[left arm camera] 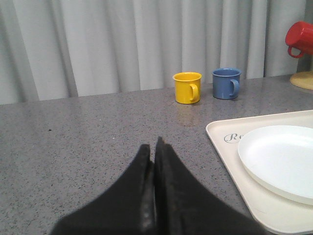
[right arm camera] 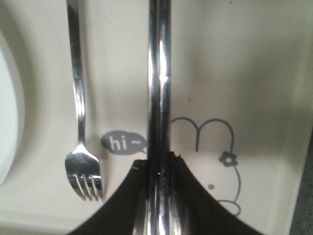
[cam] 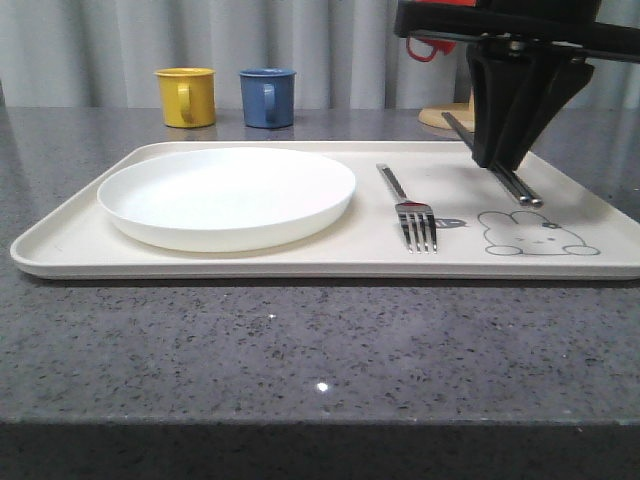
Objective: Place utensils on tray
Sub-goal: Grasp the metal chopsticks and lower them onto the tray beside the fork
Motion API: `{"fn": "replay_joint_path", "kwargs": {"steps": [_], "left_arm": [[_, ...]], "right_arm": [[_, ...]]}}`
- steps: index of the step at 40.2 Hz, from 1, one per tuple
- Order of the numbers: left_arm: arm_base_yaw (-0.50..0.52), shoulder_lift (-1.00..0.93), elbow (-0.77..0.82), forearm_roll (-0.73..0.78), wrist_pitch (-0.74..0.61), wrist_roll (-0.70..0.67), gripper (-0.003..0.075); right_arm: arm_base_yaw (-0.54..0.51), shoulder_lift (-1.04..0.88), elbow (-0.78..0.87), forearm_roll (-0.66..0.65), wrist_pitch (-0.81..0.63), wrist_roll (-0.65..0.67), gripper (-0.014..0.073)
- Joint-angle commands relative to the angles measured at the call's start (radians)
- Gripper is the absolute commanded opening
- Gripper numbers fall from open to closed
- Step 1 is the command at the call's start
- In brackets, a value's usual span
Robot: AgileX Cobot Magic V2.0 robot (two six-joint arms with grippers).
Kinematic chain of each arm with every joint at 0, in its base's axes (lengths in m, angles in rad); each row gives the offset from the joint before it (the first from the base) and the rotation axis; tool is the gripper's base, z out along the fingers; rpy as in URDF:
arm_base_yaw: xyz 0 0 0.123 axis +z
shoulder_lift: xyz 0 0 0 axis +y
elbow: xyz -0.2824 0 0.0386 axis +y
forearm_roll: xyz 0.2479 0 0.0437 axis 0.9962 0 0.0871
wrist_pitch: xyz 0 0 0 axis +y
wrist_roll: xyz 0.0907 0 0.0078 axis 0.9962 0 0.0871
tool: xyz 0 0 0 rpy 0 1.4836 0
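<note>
Tray (cam: 250,262): laid flat on the grey tabletop (cam: 300,350), its right half left bare so that the cutlery can be set beside the white plate (cam: 226,195).
Fork (cam: 412,212): already laid on the tray, just right of the plate, tines toward the near rim.
Chopsticks (cam: 510,180): pinched as a pair by the right hand (cam: 505,150), held together over the rabbit drawing (cam: 535,232) and parallel to the fork, so an orderly row is judged to be intended; whether their tips touch the tray cannot be told.
Left hand (left arm camera: 154,154): pressed together on nothing, kept over the bare tabletop left of the tray, well apart from the work.
Spoon: judged not yet placed.
</note>
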State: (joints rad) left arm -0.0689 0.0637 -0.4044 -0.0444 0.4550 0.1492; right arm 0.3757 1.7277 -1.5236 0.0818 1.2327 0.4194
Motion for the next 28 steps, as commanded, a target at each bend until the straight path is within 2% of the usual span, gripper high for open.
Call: {"fn": "replay_joint_path", "kwargs": {"steps": [1,22,25,28], "left_arm": [[-0.005,0.013,-0.023,-0.01,-0.08,-0.002,-0.0018],[-0.005,0.013,-0.023,-0.01,-0.08,-0.002,-0.0018],[-0.005,0.013,-0.023,-0.01,-0.08,-0.002,-0.0018],[-0.005,0.013,-0.023,-0.01,-0.08,-0.002,-0.0018]], "right_arm": [[-0.001,-0.012,-0.058,0.003,0.043,0.007,0.0004],[-0.001,0.083,-0.064,0.003,0.054,0.027,0.0011],[-0.001,0.083,-0.064,0.003,0.058,0.027,0.006],[-0.001,0.083,-0.064,0.003,0.058,0.027,0.0148]]}}
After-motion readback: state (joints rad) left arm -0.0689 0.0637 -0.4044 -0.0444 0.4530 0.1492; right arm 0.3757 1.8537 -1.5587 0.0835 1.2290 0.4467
